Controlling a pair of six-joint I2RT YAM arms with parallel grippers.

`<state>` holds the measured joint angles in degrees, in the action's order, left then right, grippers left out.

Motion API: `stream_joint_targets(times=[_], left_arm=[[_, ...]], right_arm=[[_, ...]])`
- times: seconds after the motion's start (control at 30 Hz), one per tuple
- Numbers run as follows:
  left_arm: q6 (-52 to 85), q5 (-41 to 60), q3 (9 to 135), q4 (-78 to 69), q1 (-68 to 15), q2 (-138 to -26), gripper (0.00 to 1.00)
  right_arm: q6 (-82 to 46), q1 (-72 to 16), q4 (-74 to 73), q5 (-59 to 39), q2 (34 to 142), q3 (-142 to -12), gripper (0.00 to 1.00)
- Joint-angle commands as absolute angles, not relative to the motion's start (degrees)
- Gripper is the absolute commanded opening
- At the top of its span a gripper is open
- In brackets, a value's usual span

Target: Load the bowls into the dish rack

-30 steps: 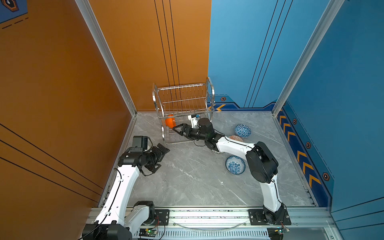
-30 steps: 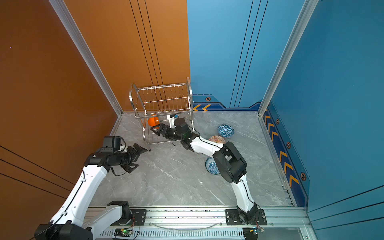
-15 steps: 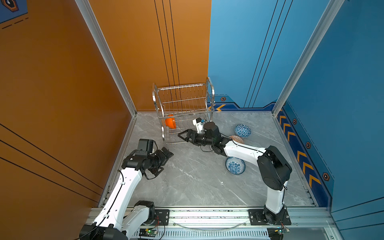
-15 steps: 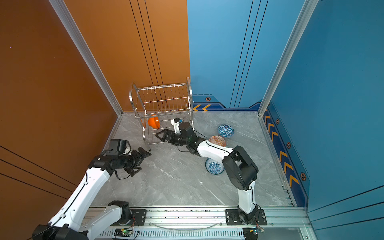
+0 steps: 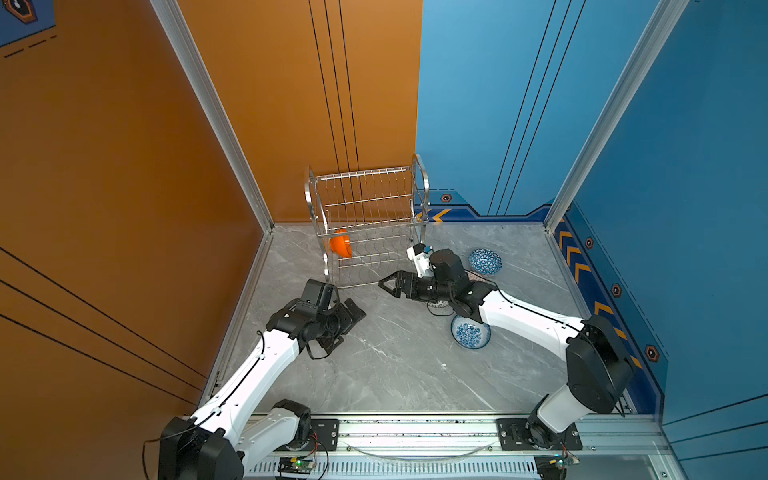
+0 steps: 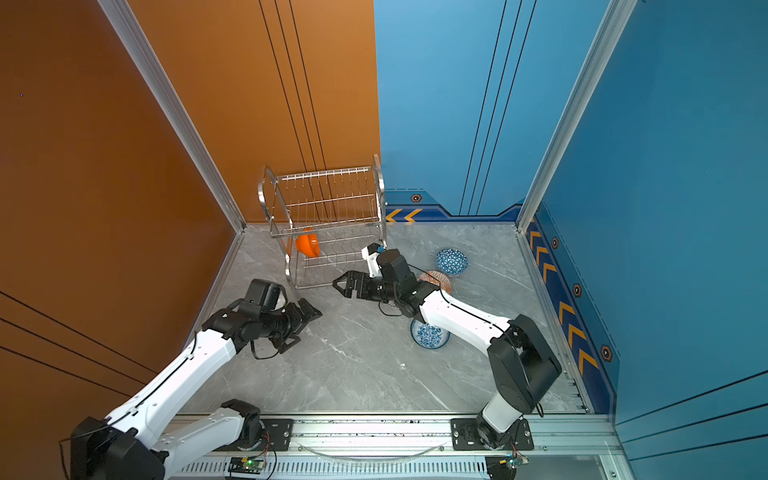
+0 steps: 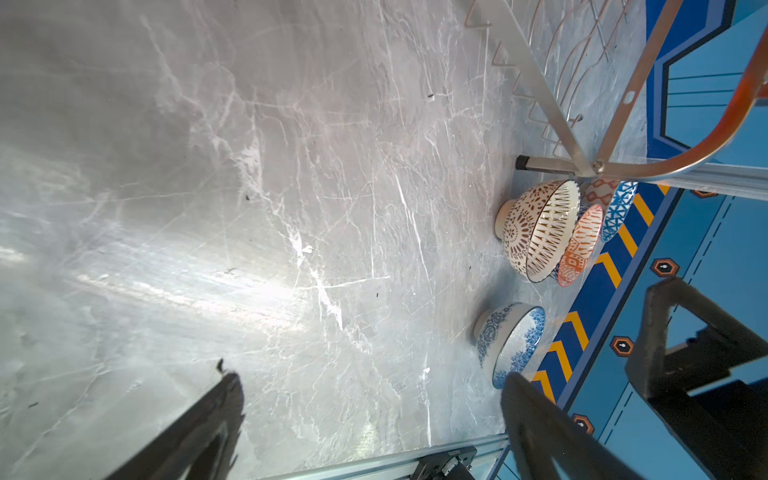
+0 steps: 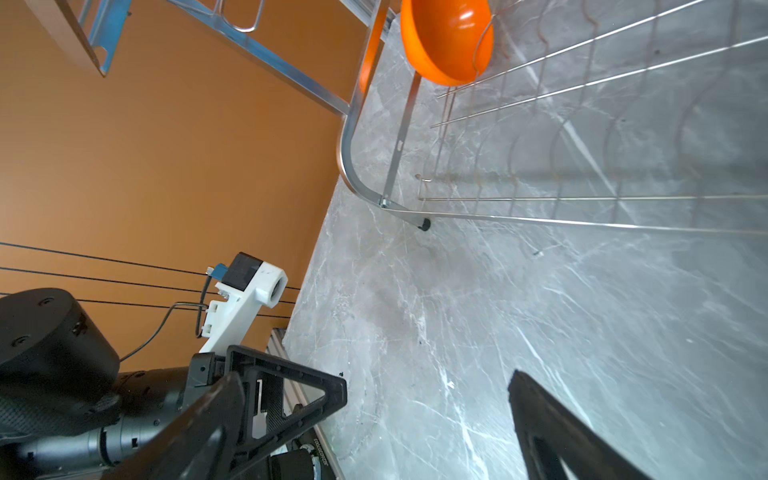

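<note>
The steel dish rack (image 5: pixel 368 195) (image 6: pixel 328 193) stands at the back wall. A plain orange bowl (image 5: pixel 340 246) (image 6: pixel 307 245) (image 8: pixel 446 37) leans on edge at the left end of its lower shelf. My right gripper (image 5: pixel 384 284) (image 6: pixel 337 284) (image 8: pixel 374 378) is open and empty just in front of the rack. My left gripper (image 5: pixel 349 328) (image 6: pixel 303 328) (image 7: pixel 372 382) hovers open and empty over the floor, left of centre. On the floor at right sit the triangle bowl (image 5: pixel 485 262) (image 7: pixel 619 212), floral bowl (image 5: pixel 470 336) (image 7: pixel 511 343), orange-white bowl (image 6: pixel 436 279) (image 7: pixel 582 245) and lattice bowl (image 7: pixel 536 228), the last mostly hidden under my right arm in both top views.
Orange wall panels close the left side and blue ones the right. A rack foot (image 8: pixel 424 225) rests on the grey marble floor (image 5: pixel 399 374). The mounting rail (image 5: pixel 415 428) runs along the front edge. The left gripper's finger (image 8: pixel 291 395) shows in the right wrist view.
My right gripper has moved away from the orange bowl in the rack and drawn back toward the front. My left arm has swung right, toward the middle.
</note>
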<state>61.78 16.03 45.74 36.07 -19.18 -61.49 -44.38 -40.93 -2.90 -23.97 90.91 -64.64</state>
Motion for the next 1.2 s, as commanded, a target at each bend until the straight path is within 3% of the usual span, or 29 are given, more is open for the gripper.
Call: stream_joint_targets(times=[0.0,0.6,0.87,1.17], left_arm=[[62.6,15.4,45.8,29.7,-21.7,-64.4,0.98],[58.9,13.7,72.9,22.9,-35.6,-98.2,1.0],[60.7,12.6,82.4,20.8,-39.9,-110.0,0.71],[61.3,7.2,81.4,22.2,-40.7,-111.7,0.66]], right_arm=[[-41.2,-38.3,4.3,-19.7,86.4,-61.1,1.0],[-37.6,-25.1,27.4,-5.3,63.4,-52.3,1.0],[-37.5,-18.0,34.2,-6.4,54.6,-50.7,1.0],[-36.1,-12.7,37.6,-9.9,50.8,-50.6,1.0]])
